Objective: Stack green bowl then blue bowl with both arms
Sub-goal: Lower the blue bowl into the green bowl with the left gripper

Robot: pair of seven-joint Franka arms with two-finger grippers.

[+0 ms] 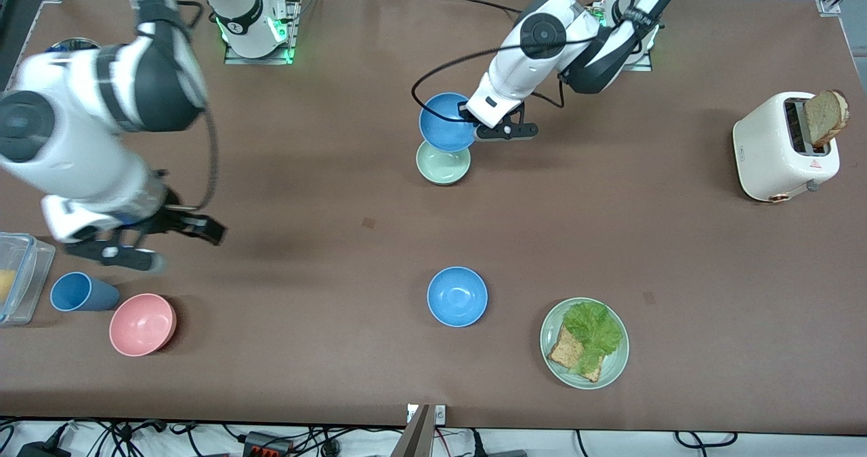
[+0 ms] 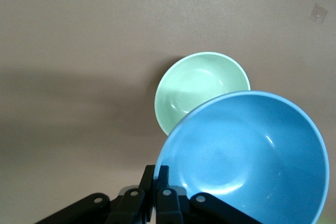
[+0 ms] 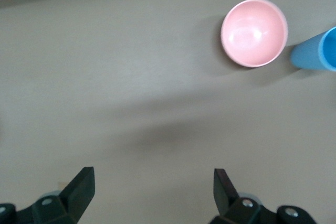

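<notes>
One green bowl (image 1: 443, 163) sits mid-counter (image 1: 325, 172); the left tool (image 1: 467, 120) is clamped on the rim of one blue bowl (image 1: 445, 121) held just over it. A second blue bowl (image 1: 457, 296) rests nearer the camera. The right tool (image 1: 159, 240) hangs with fingers apart above one pink bowl (image 1: 142, 324) and one cup (image 1: 81, 292).

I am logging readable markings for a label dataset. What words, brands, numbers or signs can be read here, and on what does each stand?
No text can be read.
Toaster: a small red warning triangle on its side; a tiny mark near its edge is too small to read.
Green bowl, held blue bowl, plate: no markings visible.
</notes>
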